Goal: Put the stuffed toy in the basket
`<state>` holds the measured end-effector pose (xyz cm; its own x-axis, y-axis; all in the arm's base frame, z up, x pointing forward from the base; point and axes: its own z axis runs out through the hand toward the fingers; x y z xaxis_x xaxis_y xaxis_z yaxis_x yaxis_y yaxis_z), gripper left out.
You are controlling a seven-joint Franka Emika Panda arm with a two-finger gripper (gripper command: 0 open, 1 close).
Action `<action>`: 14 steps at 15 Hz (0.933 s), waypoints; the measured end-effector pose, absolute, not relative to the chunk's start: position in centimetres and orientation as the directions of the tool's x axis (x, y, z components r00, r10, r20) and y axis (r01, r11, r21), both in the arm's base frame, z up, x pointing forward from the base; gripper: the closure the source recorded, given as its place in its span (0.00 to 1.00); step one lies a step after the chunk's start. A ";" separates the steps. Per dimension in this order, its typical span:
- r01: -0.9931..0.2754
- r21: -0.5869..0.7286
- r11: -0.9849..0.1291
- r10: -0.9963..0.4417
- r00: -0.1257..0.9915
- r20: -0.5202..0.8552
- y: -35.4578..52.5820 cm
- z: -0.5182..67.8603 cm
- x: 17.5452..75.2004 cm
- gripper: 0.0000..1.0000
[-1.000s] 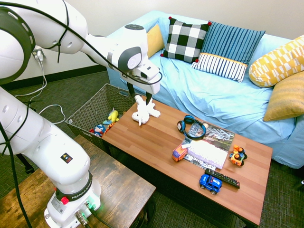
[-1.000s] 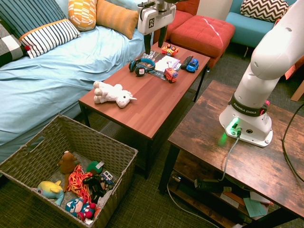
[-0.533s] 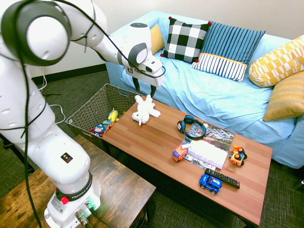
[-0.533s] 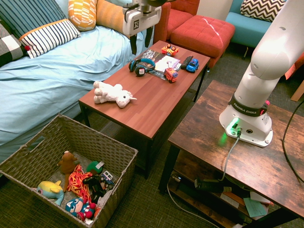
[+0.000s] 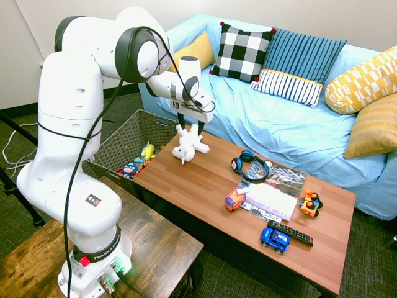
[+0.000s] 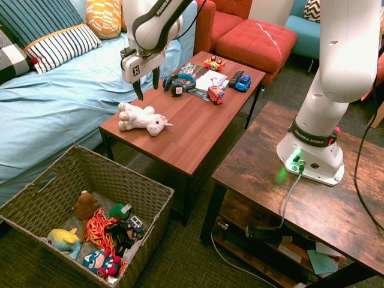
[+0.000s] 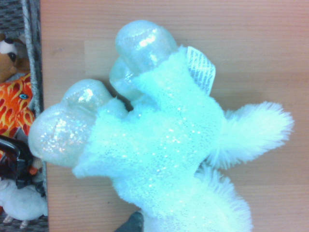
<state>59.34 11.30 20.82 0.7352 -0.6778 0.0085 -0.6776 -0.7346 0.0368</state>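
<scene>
The stuffed toy [image 5: 188, 145], a white plush, lies on its side on the wooden coffee table [image 5: 205, 186] at the end nearest the basket. In the second exterior view the stuffed toy [image 6: 141, 118] points its head toward the table's front edge. My gripper [image 6: 147, 89] hangs open just above it, fingers pointing down and apart from it. From the first exterior view my gripper [image 5: 189, 126] sits right over the plush. The wrist view is filled by the stuffed toy [image 7: 159, 145]. The basket [image 6: 150, 231], a dark woven one, stands on the floor beside the table's end; the basket [image 5: 118, 144] holds several toys.
Headphones [image 6: 179, 84], a magazine [image 5: 273, 192], toy cars [image 5: 275, 239] and a remote [image 5: 290, 232] lie on the far half of the table. A yellow toy [image 6: 63, 239] and a blue-and-red figure [image 6: 102, 263] are in the basket. A blue sofa [image 5: 279, 124] runs along the table.
The arm has swung across the table toward the sofa and dropped, bringing the open gripper to just above the stuffed toy. The toy has not moved.
</scene>
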 end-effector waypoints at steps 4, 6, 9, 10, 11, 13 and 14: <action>-0.668 0.049 -0.742 -0.669 0.743 -0.014 12.7 18.2 58.6 0.00; -0.663 0.053 -0.747 -0.665 0.747 -0.022 13.3 16.6 58.3 0.00; -0.658 0.068 -0.750 -0.661 0.750 -0.033 13.8 14.1 57.7 0.00; -0.658 0.074 -0.750 -0.661 0.750 -0.035 13.8 13.3 57.6 0.00; -0.658 0.073 -0.749 -0.662 0.749 -0.034 13.8 12.7 57.5 1.00; -0.662 0.069 -0.747 -0.664 0.747 -0.030 13.7 11.7 57.6 1.00; -0.664 0.068 -0.745 -0.666 0.745 -0.027 13.6 11.5 57.7 1.00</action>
<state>57.70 13.56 11.45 0.7452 -0.6663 -0.0269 -0.6637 -0.7449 0.0680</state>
